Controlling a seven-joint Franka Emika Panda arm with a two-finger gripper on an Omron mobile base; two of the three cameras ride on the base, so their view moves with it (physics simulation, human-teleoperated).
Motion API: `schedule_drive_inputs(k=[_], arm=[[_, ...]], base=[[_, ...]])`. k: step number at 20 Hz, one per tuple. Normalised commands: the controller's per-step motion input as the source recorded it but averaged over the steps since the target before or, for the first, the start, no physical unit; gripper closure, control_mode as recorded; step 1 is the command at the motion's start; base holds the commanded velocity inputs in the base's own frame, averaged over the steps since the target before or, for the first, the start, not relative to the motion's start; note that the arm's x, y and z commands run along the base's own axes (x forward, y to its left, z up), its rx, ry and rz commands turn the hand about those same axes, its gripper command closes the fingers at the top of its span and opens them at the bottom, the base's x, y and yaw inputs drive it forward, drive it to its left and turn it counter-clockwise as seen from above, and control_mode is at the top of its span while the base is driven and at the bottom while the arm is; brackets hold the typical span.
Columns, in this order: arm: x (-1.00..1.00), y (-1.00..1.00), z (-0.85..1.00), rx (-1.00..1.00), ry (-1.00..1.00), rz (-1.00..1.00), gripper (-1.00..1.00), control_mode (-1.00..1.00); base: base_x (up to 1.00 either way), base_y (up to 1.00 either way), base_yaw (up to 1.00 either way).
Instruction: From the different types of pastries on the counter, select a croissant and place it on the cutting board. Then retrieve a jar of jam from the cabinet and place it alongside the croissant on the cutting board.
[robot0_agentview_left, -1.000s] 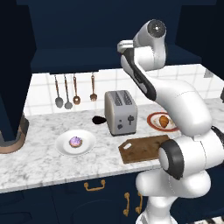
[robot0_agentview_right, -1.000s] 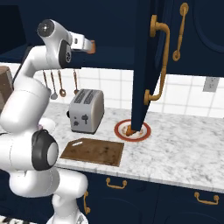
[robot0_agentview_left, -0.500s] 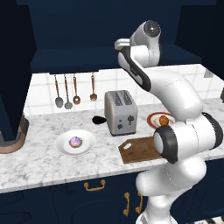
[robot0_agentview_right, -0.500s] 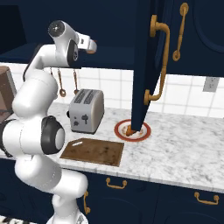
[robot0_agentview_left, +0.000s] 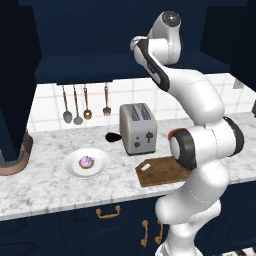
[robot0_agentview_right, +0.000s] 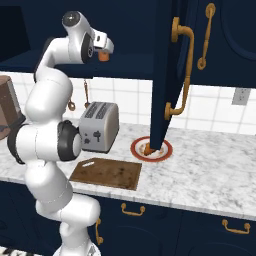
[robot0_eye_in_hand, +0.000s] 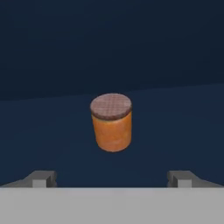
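The jar of jam (robot0_eye_in_hand: 111, 122) is sitting upright in the middle of the hand view, on the dark shelf of the cabinet (robot0_eye_in_hand: 109, 52), its darker textured lid (robot0_eye_in_hand: 110, 106) facing up and toward the camera. The gripper (robot0_eye_in_hand: 111, 178) is pointing straight at it with its two fingertips (robot0_eye_in_hand: 41, 178) spread wide at the lower left and lower right of that frame, nothing between them, and the jar lying well ahead of the tips. In the right base view the jar (robot0_agentview_right: 103, 56) is showing as a small orange spot in the upper left, just beside the end of the hand.

It is looking like a small, stiff cylinder, probably light for this arm, with a smooth side that could be slippery and may be breakable if dropped. Being short and narrow, it could tip or roll if one finger is nudging it before the other. The best hold appears to be across the orange wall, at mid-height below the lid, with the pads meeting opposite sides squarely.

The cutting board (robot0_agentview_left: 162, 171) is lying bare at lower centre right of the left base view, beside the toaster (robot0_agentview_left: 138, 128).
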Motion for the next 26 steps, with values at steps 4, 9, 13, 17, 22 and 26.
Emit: schedule_drive_inputs(k=[4, 9, 13, 17, 22, 26], arm=[[0.0, 0.0, -0.16, 0.0, -0.05, 0.0, -1.0, -1.0], [0.12, 0.0, -0.2, 0.0, -0.11, 0.0, -1.0, -1.0], [0.42, 0.0, -0.11, 0.0, -0.03, 0.0, -1.0, -1.0], [0.11, 0.0, 0.0, 0.0, 0.0, 0.0, -1.0, -1.0], [0.21, 0.0, 0.0, 0.0, 0.0, 0.0, -1.0, -1.0], [0.37, 0.0, 0.0, 0.0, 0.0, 0.0, -1.0, -1.0]], base=[[0.0, 0.0, 0.0], [0.0, 0.0, 0.0], [0.0, 0.0, 0.0], [0.0, 0.0, 0.0], [0.0, 0.0, 0.0], [0.0, 0.0, 0.0]])
